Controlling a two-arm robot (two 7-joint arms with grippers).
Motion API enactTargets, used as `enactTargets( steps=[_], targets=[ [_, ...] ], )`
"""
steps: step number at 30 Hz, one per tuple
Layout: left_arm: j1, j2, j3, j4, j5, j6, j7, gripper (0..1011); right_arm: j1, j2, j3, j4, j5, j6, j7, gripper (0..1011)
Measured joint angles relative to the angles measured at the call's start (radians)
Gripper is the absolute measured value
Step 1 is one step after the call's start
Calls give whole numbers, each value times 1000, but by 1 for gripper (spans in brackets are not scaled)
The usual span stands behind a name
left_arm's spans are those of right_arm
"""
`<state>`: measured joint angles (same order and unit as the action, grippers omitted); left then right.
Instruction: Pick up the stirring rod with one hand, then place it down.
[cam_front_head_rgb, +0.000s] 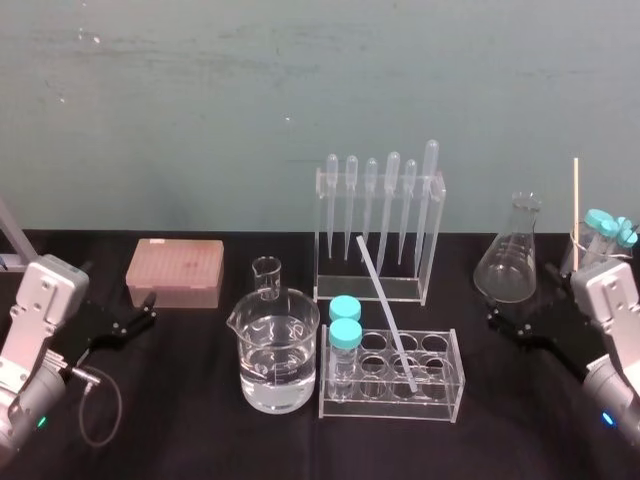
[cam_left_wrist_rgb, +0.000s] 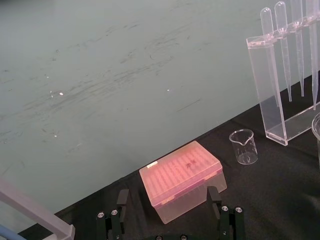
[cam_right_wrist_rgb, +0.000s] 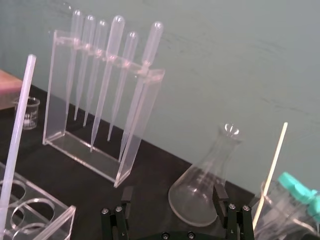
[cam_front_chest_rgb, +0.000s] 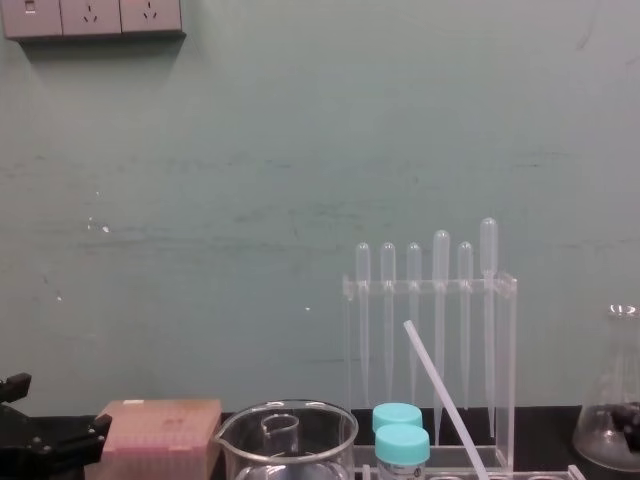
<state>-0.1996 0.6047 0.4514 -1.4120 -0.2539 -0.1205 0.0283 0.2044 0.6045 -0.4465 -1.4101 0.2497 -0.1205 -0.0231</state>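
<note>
Well apart: stirring rod (cam_front_head_rgb: 385, 312), right tool (cam_front_head_rgb: 497, 318)

Soft even light, weak shadows

The left hand (cam_front_head_rgb: 146, 310) and right hand (cam_front_head_rgb: 497, 312) hover low, fingers apart.

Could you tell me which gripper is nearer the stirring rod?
Right. The right gripper sits right of the stirring rod; the left gripper is farther off, beyond the beaker.
</note>
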Motion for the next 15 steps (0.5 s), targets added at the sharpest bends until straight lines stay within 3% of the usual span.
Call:
enactTargets(
  steps=[2, 5, 8, 11, 15],
  targets=[
    [0, 0, 0, 0, 0, 0, 0, 1000, 6, 0, 8, 0, 8, 3, 17, 1003],
    [0, 0, 0, 0, 0, 0, 0, 1000, 16, -10, 39, -16, 82, 35, 75, 1003],
    [0, 0, 0, 0, 0, 0, 0, 1000, 34, -31, 86, -48, 222, 113, 176, 1003],
    [0, 0, 0, 0, 0, 0, 0, 1000, 47, -41, 102, -65, 286, 163, 228, 1003],
    [0, 0, 0, 0, 0, 0, 0, 1000, 91, -67, 118, -87, 398, 308, 321, 1003]
  ],
)
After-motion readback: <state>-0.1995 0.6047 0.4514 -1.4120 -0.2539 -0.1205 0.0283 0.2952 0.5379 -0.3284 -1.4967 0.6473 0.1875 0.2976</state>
